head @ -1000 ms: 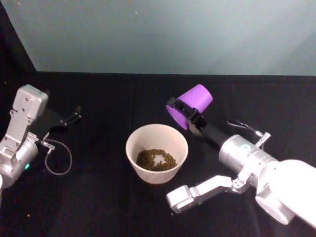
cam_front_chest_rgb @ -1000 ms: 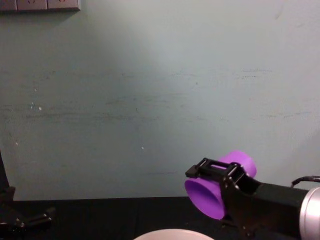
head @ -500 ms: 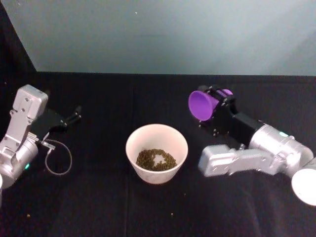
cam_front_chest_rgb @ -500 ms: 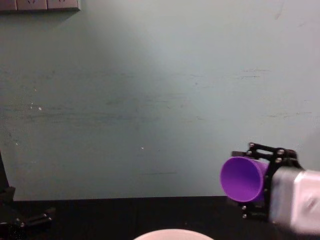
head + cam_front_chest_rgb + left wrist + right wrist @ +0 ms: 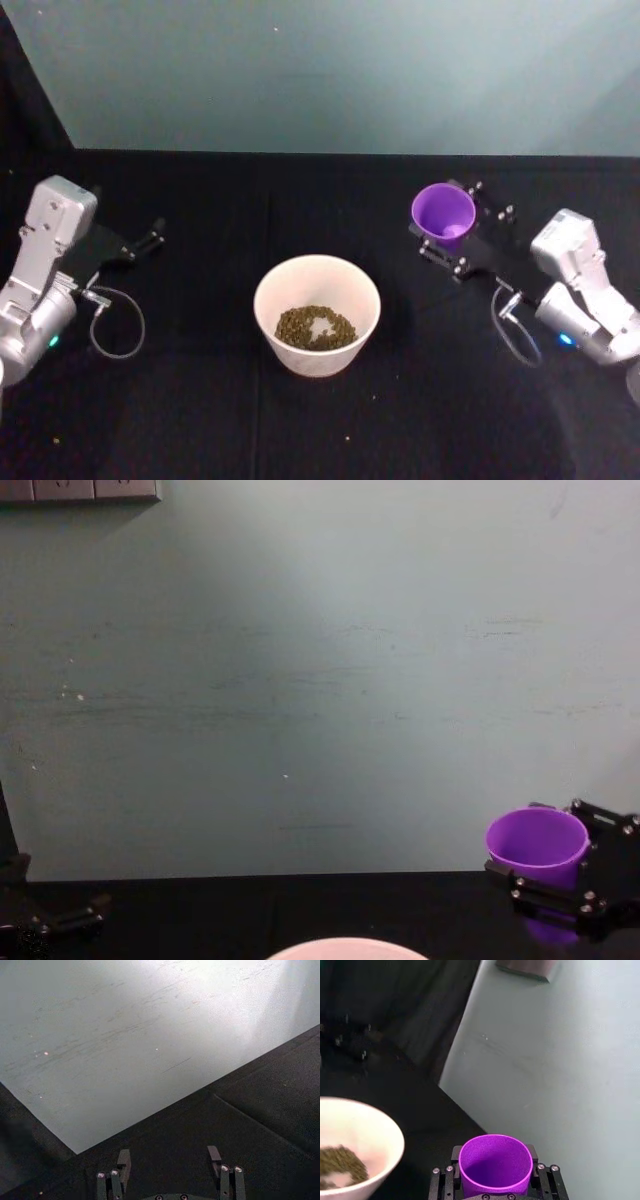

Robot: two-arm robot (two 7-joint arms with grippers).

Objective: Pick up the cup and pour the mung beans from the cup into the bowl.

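- Your worktop [image 5: 300, 440] is covered in black cloth and meets a pale green wall [image 5: 320, 680] at the back.
- Your bowl [image 5: 317, 313] stands upright near the middle of the worktop, with a heap of mung beans [image 5: 316, 325] in its bottom.
- Your right tool [image 5: 452, 235] is to the right of the bowl and well apart from it, its fingers clamped on the cup.
- Your left tool [image 5: 168, 1170] is parked at the worktop's left side, its fingers spread apart with nothing between them.
- Your cup [image 5: 443, 212] sits mouth-up in the right tool; from the right wrist view its inside looks plain purple.
- You have a few stray beans [image 5: 347, 436] lying on the cloth in front of the bowl.
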